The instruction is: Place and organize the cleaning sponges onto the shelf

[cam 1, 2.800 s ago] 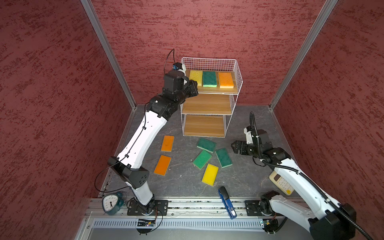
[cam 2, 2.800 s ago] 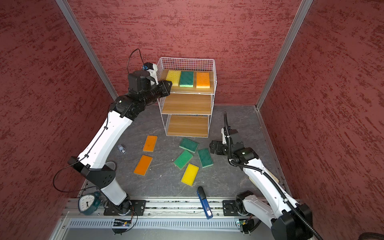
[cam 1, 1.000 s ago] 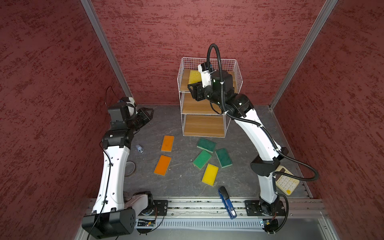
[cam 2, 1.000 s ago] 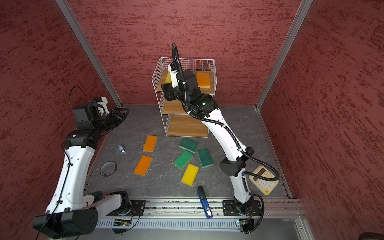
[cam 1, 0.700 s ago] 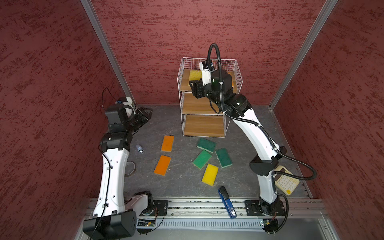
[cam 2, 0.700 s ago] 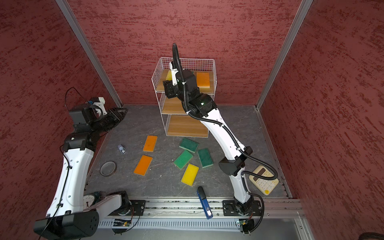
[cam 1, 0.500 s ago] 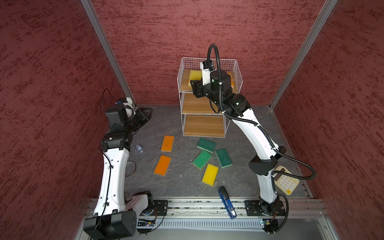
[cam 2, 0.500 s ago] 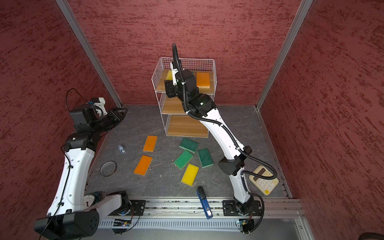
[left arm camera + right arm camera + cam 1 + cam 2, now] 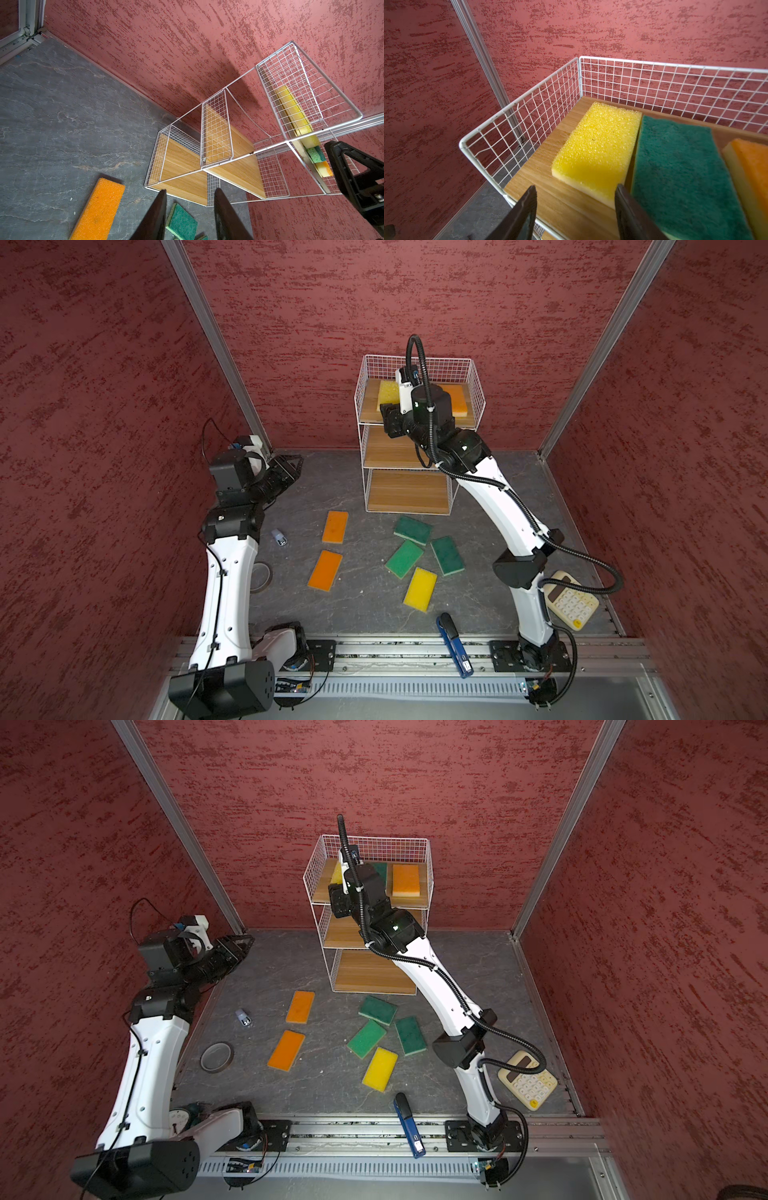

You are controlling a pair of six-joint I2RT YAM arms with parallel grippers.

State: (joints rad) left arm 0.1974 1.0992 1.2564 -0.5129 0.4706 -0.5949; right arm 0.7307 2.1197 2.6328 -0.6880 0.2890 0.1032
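Grey desk (image 9: 365, 605), red-walled, is carrying six loose sponges (image 9: 405, 558) at six o'clock of the shelf (image 9: 386, 448) in both top views. The right gripper (image 9: 387, 420) is taking over the top tier, the left gripper (image 9: 293, 462) backing off to nine o'clock. Left wrist: its jaws are gaping, empty. Right wrist: open jaws are nearing the yellow sponge (image 9: 598, 149), likely straightening.

3-tier wire shelf (image 9: 409, 491) at the grey floor's (image 9: 365, 603) far edge. On its top board, side by side: yellow sponge (image 9: 598, 149), green sponge (image 9: 679, 170), orange sponge (image 9: 756, 166). Loose on the floor: 2 orange sponges (image 9: 335, 526), 3 green sponges (image 9: 412, 529), 1 yellow one (image 9: 420, 589), tape roll (image 9: 217, 1070), stapler (image 9: 453, 643), calculator (image 9: 571, 605).
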